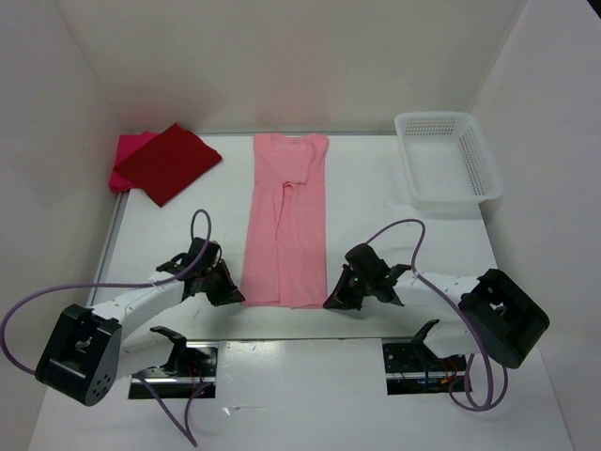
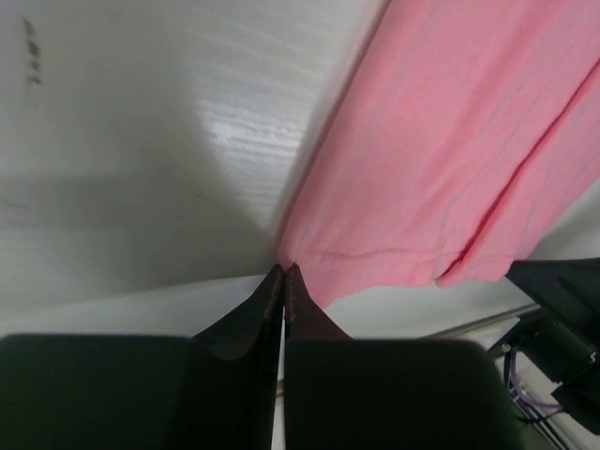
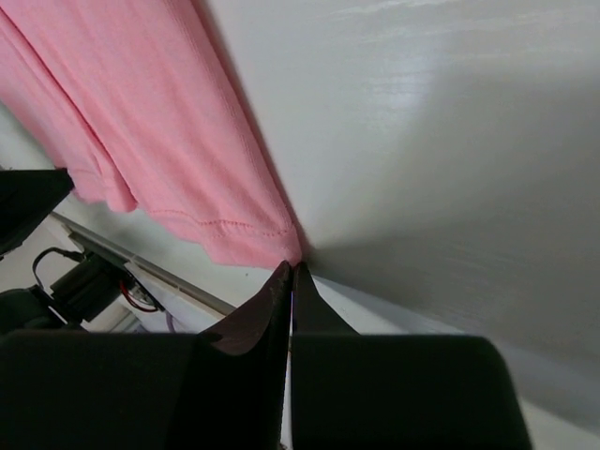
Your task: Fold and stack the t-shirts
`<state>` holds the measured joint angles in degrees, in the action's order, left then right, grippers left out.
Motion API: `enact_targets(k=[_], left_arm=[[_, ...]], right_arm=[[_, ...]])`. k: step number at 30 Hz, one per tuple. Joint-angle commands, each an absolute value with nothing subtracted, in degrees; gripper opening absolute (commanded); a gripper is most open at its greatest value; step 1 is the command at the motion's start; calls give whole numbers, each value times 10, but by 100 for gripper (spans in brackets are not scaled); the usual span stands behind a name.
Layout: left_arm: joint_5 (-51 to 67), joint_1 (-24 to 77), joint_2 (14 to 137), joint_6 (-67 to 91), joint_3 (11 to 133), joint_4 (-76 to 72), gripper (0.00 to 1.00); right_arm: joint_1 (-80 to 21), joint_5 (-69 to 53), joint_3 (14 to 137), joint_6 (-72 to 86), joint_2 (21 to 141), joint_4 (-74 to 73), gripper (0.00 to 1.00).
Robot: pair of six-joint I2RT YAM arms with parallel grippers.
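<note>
From above, the left arm stretches low from its base at 8 o'clock towards 2 o'clock, and the left pincer (image 1: 228, 293) sits at the near left corner of the salmon-pink t-shirt (image 1: 286, 221). The right arm reaches from its base at 4 o'clock towards 9 o'clock, bringing the right pincer (image 1: 335, 299) to the near right corner. The shirt lies flat in the middle of the white surface (image 1: 376, 207) as a long narrow strip, both sides folded inward, collar at 12 o'clock and hem at 6 o'clock. At 10 o'clock the folded dark red t-shirt (image 1: 167, 162) lies on top of the magenta t-shirt (image 1: 125, 155). A white mesh basket (image 1: 488, 193) stands at 2 o'clock

From the left wrist, the left pincer (image 2: 284, 272) has its fingers pressed together, the tips meeting the stitched hem corner of the salmon-pink t-shirt (image 2: 441, 159) and seeming to pinch it. The cloth spreads towards 1 o'clock, smooth, with one fold line along its length

From the right wrist, the right pincer (image 3: 292, 270) is likewise closed, its tips at the other hem corner and seemingly nipping it. The salmon-pink t-shirt (image 3: 141, 112) runs off towards 11 o'clock, its hem stitching plain to see
</note>
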<state>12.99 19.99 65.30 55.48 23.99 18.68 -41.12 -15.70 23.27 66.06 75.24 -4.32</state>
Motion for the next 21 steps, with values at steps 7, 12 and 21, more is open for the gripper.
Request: enact_targets(k=[7, 12, 21], left_arm=[[196, 289, 598, 568, 272, 294, 0], [215, 294, 523, 568, 300, 410, 0], [181, 240, 555, 550, 444, 385, 0]], right_arm=[[-510, -158, 235, 720, 645, -159, 0], [-527, -168, 242, 757, 535, -274, 0], [-298, -197, 402, 524, 585, -365, 0]])
